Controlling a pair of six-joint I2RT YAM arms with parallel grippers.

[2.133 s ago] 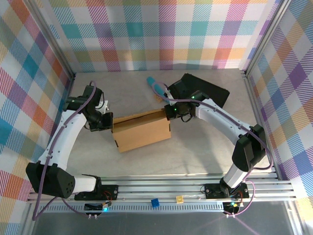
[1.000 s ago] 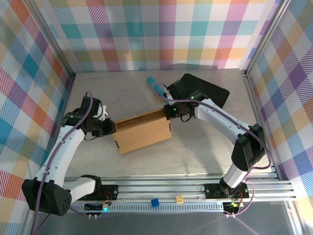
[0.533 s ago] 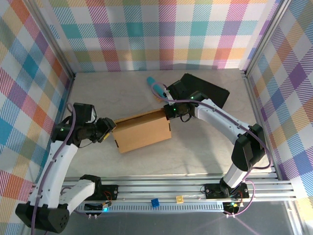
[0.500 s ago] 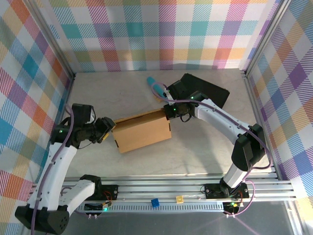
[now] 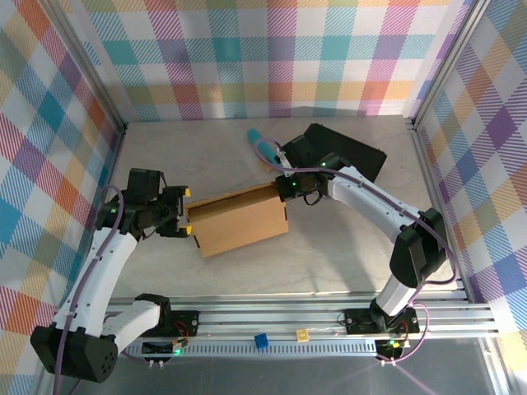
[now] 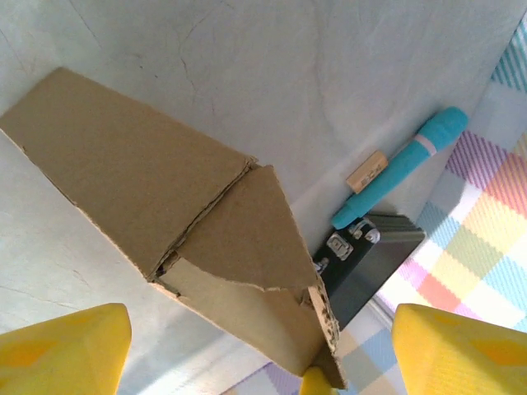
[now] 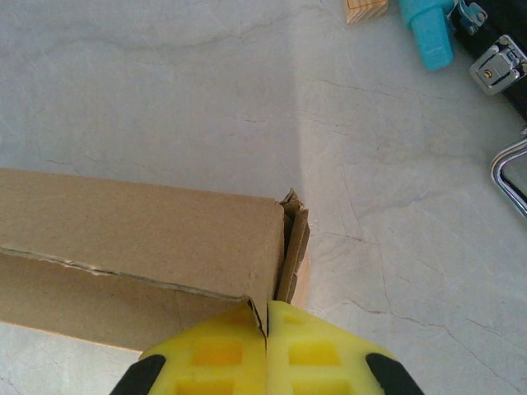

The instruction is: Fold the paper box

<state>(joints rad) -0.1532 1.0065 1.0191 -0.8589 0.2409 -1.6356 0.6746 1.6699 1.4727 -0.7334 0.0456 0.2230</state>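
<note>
Shallow brown corrugated cardboard box (image 5: 239, 220) on a pale tabletop (image 5: 329, 255)
Right gripper (image 7: 266, 333) pinches its right end — left gripper (image 5: 186, 211), jaws released, hovers just left.

The paper box (image 5: 239, 220) is set mid-counter (image 5: 329, 255), between the left tool (image 5: 187, 211) (at its left end) and the right tool (image 7: 266, 317) at its far right corner. Behind it, a marker (image 5: 262, 146) and a small block (image 6: 366, 170) are laid left of the black case (image 5: 346, 152).

Pastel plaid walls (image 5: 272, 58) on three sides; pale marbled tabletop (image 5: 329, 263); aluminium rail (image 5: 280, 317) along near edge.
</note>
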